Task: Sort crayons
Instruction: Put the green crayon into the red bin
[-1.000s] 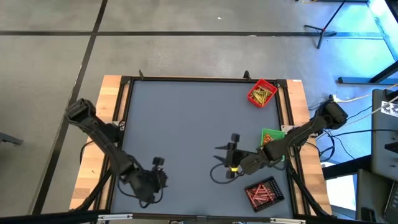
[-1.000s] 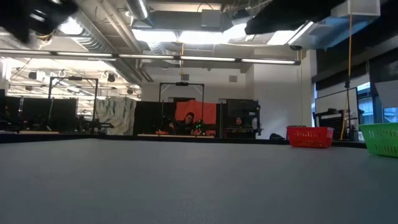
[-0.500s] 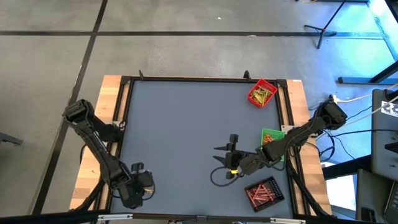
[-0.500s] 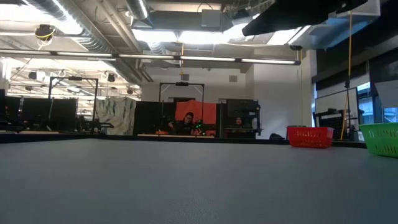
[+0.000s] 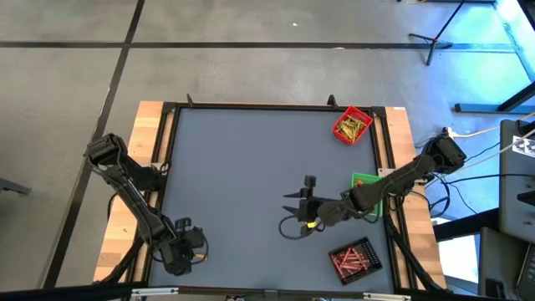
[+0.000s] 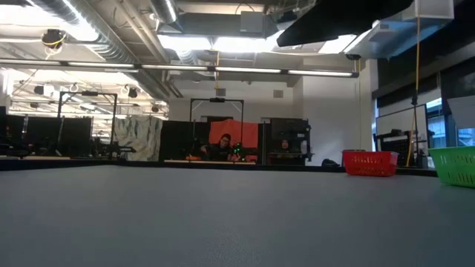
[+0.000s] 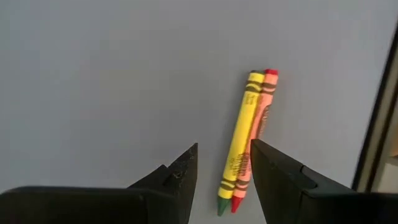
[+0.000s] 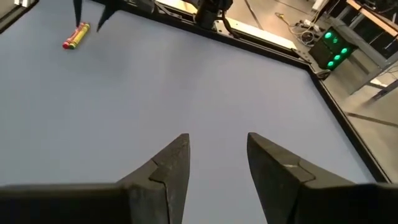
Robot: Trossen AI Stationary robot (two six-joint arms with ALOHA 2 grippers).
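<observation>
A yellow crayon [image 7: 239,138] and a red crayon [image 7: 256,127] lie side by side on the grey table near its near left corner. My left gripper [image 7: 224,152] [image 5: 184,249] hangs above them, pointing down and open, with one finger on each side of the pair's near ends and touching neither. The same pair shows far off in the right wrist view [image 8: 76,36]. My right gripper [image 8: 217,149] [image 5: 294,209] is open and empty over the table's middle right.
A red tray [image 5: 352,124] holding yellowish crayons stands at the far right. A green tray [image 5: 362,181] is partly under my right arm. A black tray [image 5: 354,257] holding red crayons stands at the near right. The table's dark frame edge [image 7: 376,118] runs close beside the crayon pair.
My left gripper has moved toward the table's near left corner and has settled above the crayon pair. My right gripper has shifted a little toward the table's left and far side. Both have stayed open.
</observation>
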